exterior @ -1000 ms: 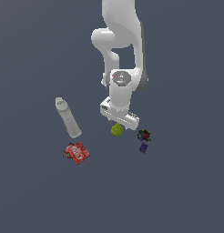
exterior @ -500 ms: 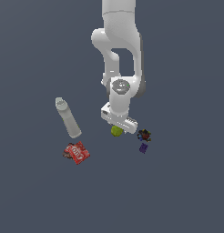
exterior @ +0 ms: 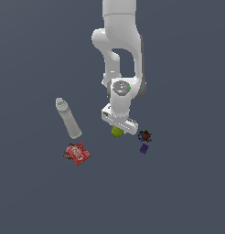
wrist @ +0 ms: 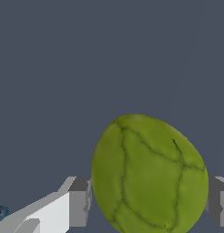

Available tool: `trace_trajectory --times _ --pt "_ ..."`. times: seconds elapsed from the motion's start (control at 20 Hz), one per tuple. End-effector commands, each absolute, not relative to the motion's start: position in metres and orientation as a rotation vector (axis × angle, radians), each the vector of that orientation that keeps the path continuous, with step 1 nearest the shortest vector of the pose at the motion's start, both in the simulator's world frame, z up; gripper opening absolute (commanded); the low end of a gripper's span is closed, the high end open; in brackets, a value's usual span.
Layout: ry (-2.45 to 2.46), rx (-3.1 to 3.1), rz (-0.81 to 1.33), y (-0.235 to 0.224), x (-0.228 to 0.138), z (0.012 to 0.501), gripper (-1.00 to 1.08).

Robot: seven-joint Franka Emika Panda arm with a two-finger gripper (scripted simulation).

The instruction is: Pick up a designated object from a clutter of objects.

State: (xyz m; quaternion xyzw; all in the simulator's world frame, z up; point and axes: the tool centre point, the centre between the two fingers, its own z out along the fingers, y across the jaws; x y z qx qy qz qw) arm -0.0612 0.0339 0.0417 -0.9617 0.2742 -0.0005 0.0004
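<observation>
The yellow-green fruit [exterior: 116,132] lies on the floor just under my gripper [exterior: 118,125]. In the wrist view the fruit [wrist: 149,175] fills the gap between my two fingers [wrist: 79,200], one close on each side; the gripper [wrist: 149,202] is open around it. The rest of the clutter lies around it. The white-grey bottle [exterior: 68,119] lies toward the exterior view's left, with the flat red packet [exterior: 77,153] below it. The dark multicoloured lump [exterior: 144,135] and the tiny purple cube [exterior: 143,148] lie toward the exterior view's right.
A plain dark grey floor [exterior: 187,192] lies all around the objects. The lump is the closest neighbour of the fruit, a short way off toward the exterior view's right. The arm's white links [exterior: 121,55] rise above the gripper.
The gripper has come down a little onto the fruit. The fruit and the other objects have not moved.
</observation>
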Motion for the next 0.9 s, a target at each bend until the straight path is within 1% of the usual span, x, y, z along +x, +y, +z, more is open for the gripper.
trace_trajectory --times 0.0,0.45,0.85 --pt "0.863 -3.021 0.000 0.033 -0.061 0.041 -1.00" --pt "0.861 -3.021 -0.001 0.029 -0.062 0.049 -1.00" --pt "0.861 -3.020 -0.001 0.008 -0.068 0.082 -1.00"
